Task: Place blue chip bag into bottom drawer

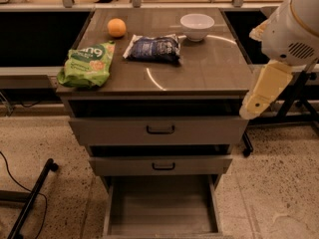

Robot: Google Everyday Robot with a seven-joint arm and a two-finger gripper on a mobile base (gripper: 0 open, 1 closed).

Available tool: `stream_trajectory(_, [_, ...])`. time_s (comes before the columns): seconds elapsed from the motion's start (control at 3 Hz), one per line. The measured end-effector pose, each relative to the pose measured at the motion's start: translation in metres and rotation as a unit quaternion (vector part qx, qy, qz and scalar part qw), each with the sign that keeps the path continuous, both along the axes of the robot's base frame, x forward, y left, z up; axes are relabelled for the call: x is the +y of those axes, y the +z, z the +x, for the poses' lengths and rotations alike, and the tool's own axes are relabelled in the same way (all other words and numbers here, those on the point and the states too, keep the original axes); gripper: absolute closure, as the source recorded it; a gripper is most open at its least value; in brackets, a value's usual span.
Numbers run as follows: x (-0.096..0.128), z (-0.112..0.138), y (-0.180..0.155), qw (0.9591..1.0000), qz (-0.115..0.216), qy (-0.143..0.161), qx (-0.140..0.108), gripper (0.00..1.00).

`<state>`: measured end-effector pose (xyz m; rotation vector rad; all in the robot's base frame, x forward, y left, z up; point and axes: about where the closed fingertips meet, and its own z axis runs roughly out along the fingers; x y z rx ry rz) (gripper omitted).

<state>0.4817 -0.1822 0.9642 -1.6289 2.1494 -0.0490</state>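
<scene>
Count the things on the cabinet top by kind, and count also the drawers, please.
Snack bags: 2 (blue chip bag, green bag)
Fruit: 1 (orange)
Bowls: 1 (white bowl)
Drawers: 3 (top drawer, middle drawer, bottom drawer)
Total: 7
The end effector is in view with the arm at the right.

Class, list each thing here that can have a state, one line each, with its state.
Blue bag: lying flat, unheld.
Green bag: lying flat, unheld.
Bowl: upright.
Top drawer: partly open.
Middle drawer: partly open.
Bottom drawer: open, empty.
Tool: open; arm beside cabinet's right.
</scene>
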Motion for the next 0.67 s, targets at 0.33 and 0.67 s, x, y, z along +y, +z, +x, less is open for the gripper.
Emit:
stream_trajectory(0.33, [0.0, 0.0, 0.0, 1.0, 0.0, 0.0, 0.0, 0.0])
stream_trajectory(0.67, [0.007, 0.016, -0.002, 0.9999, 0.01, -0.003, -0.009, 0.0])
